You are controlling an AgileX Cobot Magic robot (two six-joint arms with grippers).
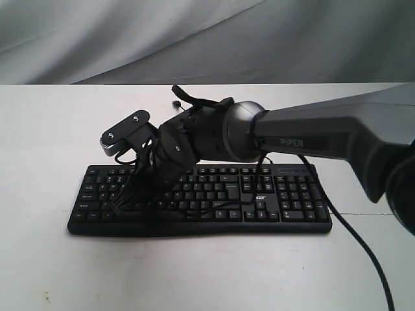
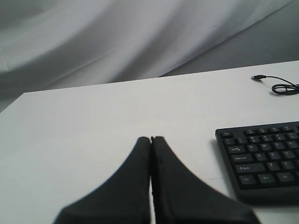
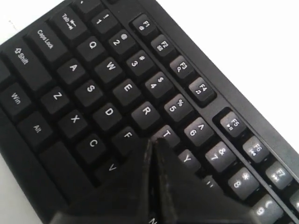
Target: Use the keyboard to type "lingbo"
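The black keyboard (image 1: 285,194) lies flat on the white table, with its acer logo facing the front. My right arm reaches across it from the right, and my right gripper (image 1: 123,202) points down onto the left half of the letter keys. In the right wrist view the right gripper (image 3: 153,140) is shut and empty, its tips just below the T key (image 3: 167,134), beside F, covering the G spot of the keyboard (image 3: 88,88). My left gripper (image 2: 151,138) is shut and empty over bare table, to the side of the keyboard's Tab and Caps Lock end (image 2: 266,154).
The keyboard's thin cable with its USB plug (image 2: 279,86) lies coiled on the table behind the keyboard. A black arm cable (image 1: 363,246) hangs down across the table at the right. Grey cloth (image 1: 207,39) hangs behind the table's far edge.
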